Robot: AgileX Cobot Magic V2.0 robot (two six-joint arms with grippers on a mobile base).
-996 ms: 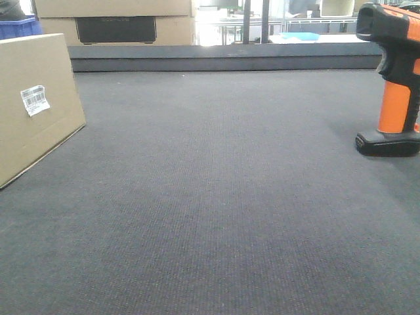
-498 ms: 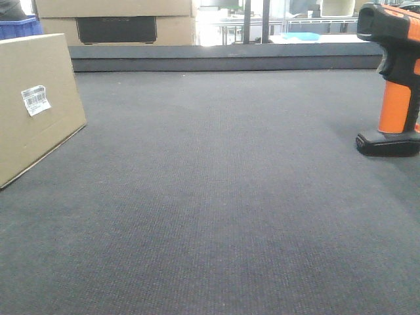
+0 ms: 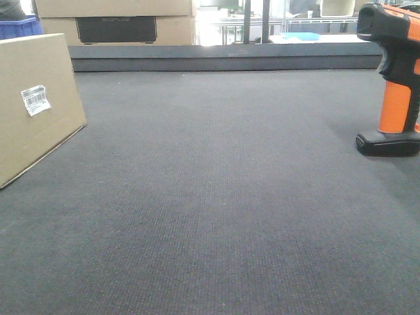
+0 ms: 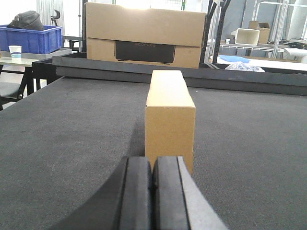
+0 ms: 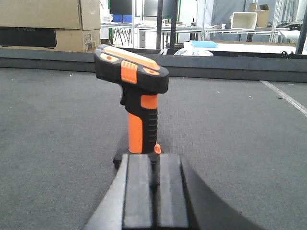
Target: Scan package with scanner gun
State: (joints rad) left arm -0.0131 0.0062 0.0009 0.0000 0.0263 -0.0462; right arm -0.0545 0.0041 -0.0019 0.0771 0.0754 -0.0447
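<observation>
While both tools (image 4: 152, 191) (image 5: 149, 191) stay closed and empty, package (image 4: 170, 120) and scanner gun (image 5: 136, 96) stand just ahead.

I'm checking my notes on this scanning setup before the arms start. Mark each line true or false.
1. The scanner gun stands upright on its foot. True.
2. The left gripper holds the package. False: its fingers are shut together, empty, just short of the package.
3. The package has a white barcode sticker on its side face. True.
4. The right gripper is wide open. False: its fingers are closed together.
5. The scanner lies on the package. False: they stand far apart on the dark mat.
</observation>
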